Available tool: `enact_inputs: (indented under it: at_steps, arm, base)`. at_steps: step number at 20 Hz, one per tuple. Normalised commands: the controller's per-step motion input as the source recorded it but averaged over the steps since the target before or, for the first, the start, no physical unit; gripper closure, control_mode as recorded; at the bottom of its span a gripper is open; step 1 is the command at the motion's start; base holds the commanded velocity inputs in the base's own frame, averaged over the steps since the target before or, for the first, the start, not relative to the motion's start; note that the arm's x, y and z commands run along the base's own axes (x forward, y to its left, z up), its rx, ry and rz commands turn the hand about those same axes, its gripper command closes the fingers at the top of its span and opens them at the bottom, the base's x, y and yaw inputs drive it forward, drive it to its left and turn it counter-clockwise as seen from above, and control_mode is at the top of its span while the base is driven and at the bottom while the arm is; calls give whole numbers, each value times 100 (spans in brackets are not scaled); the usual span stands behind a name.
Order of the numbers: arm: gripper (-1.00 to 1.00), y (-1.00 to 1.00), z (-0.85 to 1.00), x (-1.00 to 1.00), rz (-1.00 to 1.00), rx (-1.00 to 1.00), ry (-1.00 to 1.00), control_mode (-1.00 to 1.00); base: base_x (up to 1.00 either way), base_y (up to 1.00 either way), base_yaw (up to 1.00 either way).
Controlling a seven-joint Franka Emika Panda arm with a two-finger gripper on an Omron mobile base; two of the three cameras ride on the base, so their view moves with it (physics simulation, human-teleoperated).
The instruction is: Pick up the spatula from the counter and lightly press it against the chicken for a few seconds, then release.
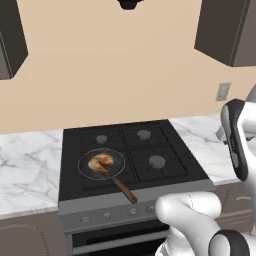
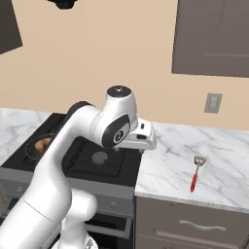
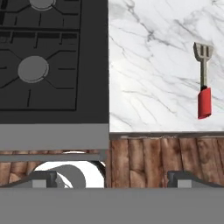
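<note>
The spatula (image 2: 195,174) lies flat on the marble counter (image 2: 228,155) right of the stove (image 1: 165,145); its slotted grey metal head points toward the wall, its red handle toward the counter's front edge. The chicken (image 1: 100,163), a golden-brown piece, sits in a dark pan (image 1: 115,172) on the stove's front-left burner, well apart from the spatula.

Red-handled grey spatula (image 3: 203,81), white grey-veined marble counter (image 3: 148,78), black stove (image 1: 170,145), golden-brown chicken (image 1: 100,163)
</note>
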Motion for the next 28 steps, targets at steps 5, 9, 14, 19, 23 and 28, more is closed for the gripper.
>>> enact_inputs:
  at_steps: [5,9,14,19,23,28]
  arm:
    - [-100,-40,-22,12,0,-8,0,-100]
    - [-100,-44,-23,6,0,-2,0,-100]
    - [-100,-42,-9,8,0,0,4,-100]
    - [-100,-47,-2,11,0,0,7,-100]
    - [-100,-43,0,12,0,0,12,-100]
    - [-100,-40,-11,9,0,0,8,-100]
  base:
    - [0,0,0]
    - [0,0,0]
    - [0,0,0]
    - [0,0,0]
    - [0,0,0]
    - [0,0,0]
